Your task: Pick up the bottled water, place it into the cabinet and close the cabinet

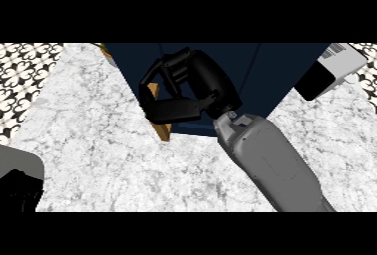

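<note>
On the counter [110, 164] we see the dark cabinet [258, 74], our right hand [184, 92] at its wooden door edge [156, 112], fingers curled without pinching anything, probably to swing it closed. The bottle isn't visible, presumably inside.

1. A kitchen is indicated: a white-grey marbled stone counter [110, 164] fills most of the head view.
2. A dark navy cabinet [269, 74] with panelled fronts is seen along the counter's far edge; a wooden edge [158, 127] is exposed at its lower left corner.
3. A patterned black-and-white tiled floor [22, 74] is seen past the counter's far left corner, and again at the far right corner.
4. A white and black appliance [331, 69] is set at the counter's far right corner; its type cannot be told.
</note>
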Motion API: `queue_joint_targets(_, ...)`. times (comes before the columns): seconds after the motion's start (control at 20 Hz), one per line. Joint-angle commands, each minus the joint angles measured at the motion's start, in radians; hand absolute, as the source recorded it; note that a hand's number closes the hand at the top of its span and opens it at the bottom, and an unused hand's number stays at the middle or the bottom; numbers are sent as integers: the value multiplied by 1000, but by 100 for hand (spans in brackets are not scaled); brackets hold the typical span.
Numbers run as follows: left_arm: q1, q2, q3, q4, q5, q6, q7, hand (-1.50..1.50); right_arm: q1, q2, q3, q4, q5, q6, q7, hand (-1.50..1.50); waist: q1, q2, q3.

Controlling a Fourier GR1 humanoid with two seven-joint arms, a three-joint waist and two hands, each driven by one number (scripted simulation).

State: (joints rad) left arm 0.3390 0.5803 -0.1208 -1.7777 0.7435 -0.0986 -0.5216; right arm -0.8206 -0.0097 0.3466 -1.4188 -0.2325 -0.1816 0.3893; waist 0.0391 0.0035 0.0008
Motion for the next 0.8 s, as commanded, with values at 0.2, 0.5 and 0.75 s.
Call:
queue_joint_targets(0.2,11,7,27,-19,5,-14,25,150,-142,-64,-177,335,-60,160,-152,150,3,12,-1)
queue_joint_targets(0.5,29,16,38,-20,17,-55,13,150,-93,-120,-189,387,-72,225,-239,150,9,17,-2)
queue_joint_targets(0.75,-4,9,30,-16,-2,-27,30,150,-92,-135,-181,430,-69,273,-286,150,0,22,-2)
